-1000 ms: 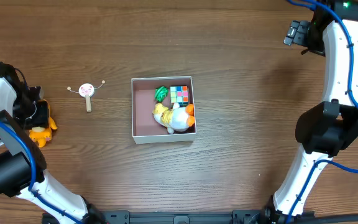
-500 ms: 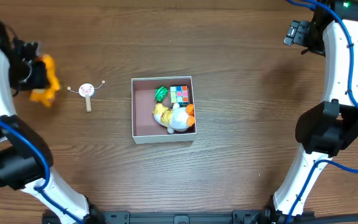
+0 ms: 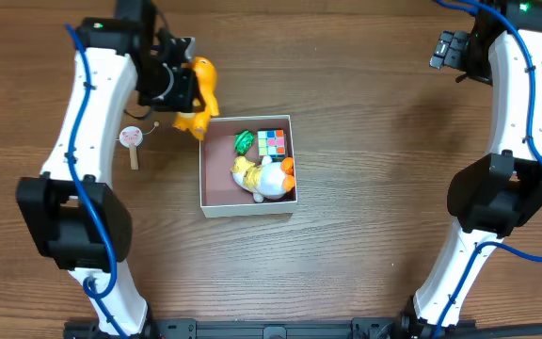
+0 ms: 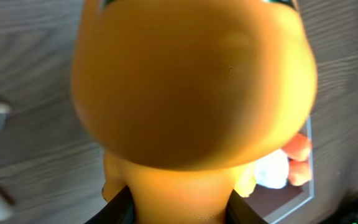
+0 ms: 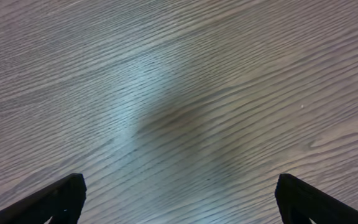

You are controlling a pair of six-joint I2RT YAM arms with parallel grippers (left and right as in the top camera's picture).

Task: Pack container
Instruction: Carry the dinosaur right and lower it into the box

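Firmly clamped between the jaws of the left gripper [image 3: 179, 89] is an orange toy [image 3: 199, 94], held off the table [image 3: 365, 254] at the far left corner of the container [image 3: 247, 210]. The container sits at the middle of the tabletop, with a green toy [image 3: 244, 141], a coloured cube [image 3: 272, 142] and a white-and-yellow plush [image 3: 263, 177] inside. A small stick rattle [image 3: 132, 139] lies toward the left edge. Near the far right corner, the right gripper [image 3: 448, 49] is spread wide, nothing held.

Plain orange toy [image 3: 199, 94]; white-walled container [image 3: 216, 175], pinkish-brown inside; multicoloured cube [image 3: 271, 142].
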